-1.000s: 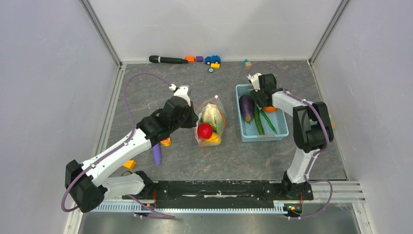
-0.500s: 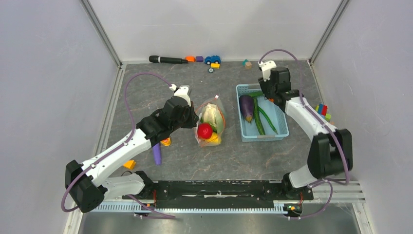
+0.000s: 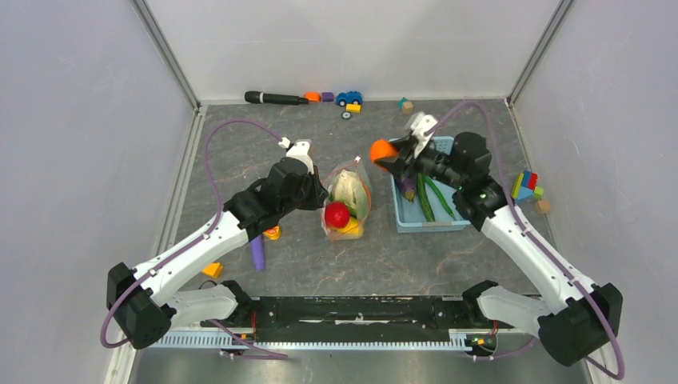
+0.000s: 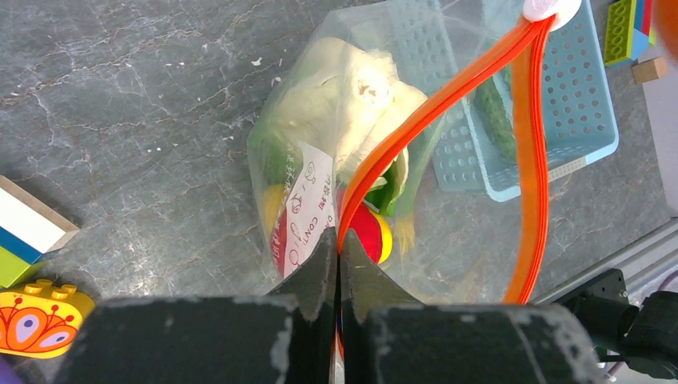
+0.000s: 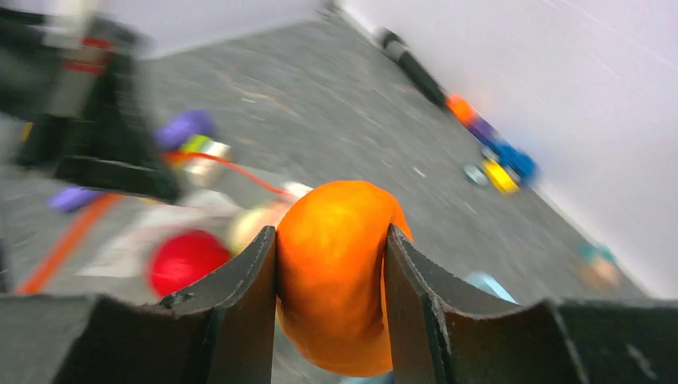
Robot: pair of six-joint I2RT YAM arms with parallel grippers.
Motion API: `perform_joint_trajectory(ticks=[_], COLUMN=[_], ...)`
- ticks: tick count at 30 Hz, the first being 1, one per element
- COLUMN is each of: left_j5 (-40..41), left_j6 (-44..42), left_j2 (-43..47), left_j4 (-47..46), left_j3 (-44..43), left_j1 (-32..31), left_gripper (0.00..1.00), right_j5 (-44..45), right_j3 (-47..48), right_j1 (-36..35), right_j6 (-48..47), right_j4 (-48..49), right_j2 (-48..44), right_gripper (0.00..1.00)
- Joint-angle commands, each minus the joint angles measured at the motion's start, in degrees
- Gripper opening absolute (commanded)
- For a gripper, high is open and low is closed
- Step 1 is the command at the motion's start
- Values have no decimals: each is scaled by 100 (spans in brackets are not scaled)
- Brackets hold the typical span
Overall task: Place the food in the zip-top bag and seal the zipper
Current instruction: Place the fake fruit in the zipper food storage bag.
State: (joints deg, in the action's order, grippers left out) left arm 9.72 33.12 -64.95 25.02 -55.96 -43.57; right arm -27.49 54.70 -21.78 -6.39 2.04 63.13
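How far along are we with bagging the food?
Done: the cabbage, a red piece and a yellow piece sit inside the bag. In hand: the left end effector pinches the zipper, holding the mouth open; the right end effector grips an orange piece between basket and bag. Left: that piece, the eggplant and cucumber in the basket, then sealing the zipper.

One white label (image 4: 308, 204) stands on the side of the zip-top bag (image 4: 280, 156), bearing dark handwriting in two lines running along its length. The writing is too small and creased to read.
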Motion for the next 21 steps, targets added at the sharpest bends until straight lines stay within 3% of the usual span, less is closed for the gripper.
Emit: perform_joint_trajectory(ticks=[1, 10, 21], left_j5=[-99, -176, -132], left_j6=[159, 174, 142], left_j2=[118, 169, 228], left_j4=[-271, -303, -230], left_j3=[-24, -2, 33], left_j1=[15, 15, 15], left_gripper=[2, 2, 2], right_j5=[-980, -974, 431], right_j3=[75, 255, -223], right_j1=[-1016, -2118, -2242], right_j6=[-288, -448, -613], right_j4=[515, 613, -169], right_j2=[-79, 622, 777], right_gripper=[22, 21, 30])
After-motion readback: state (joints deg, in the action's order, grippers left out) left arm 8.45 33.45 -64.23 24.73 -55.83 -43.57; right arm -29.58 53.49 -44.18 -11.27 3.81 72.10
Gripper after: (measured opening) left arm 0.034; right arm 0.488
